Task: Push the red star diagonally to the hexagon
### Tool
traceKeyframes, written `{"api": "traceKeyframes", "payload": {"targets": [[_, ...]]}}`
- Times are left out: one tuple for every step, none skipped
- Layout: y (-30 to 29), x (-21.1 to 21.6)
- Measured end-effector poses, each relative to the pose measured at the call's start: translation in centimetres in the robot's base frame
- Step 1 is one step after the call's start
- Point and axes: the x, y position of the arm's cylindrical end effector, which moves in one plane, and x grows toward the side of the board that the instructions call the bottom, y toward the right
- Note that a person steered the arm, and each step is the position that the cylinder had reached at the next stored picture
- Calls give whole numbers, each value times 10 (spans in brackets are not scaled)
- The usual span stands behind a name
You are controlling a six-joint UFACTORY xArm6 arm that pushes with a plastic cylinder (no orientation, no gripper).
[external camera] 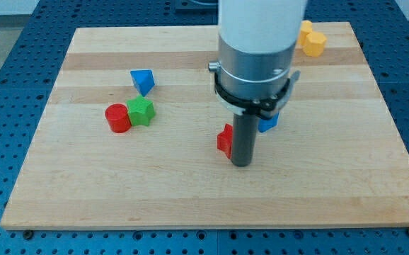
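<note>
The red star [224, 139] lies near the middle of the wooden board [84, 191], partly hidden behind my rod. My tip [241, 163] rests on the board right against the star's right side. A yellow hexagon [314, 44] sits near the view's top right corner, beside another yellow block [305, 29] that the arm partly hides. The arm's white and grey body covers the top middle of the board.
A blue block [269, 122] peeks out right of the rod. A blue triangular block [142, 81], a green star [141, 111] and a red cylinder [117, 117] stand together at the view's left. The board's edges drop to a blue perforated table.
</note>
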Motion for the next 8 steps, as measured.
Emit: {"api": "traceKeyframes", "payload": {"targets": [[-27, -18], [-42, -38], [-44, -57], [-43, -70], [-43, -86], [-43, -90], [-58, -60], [-100, -26]]}}
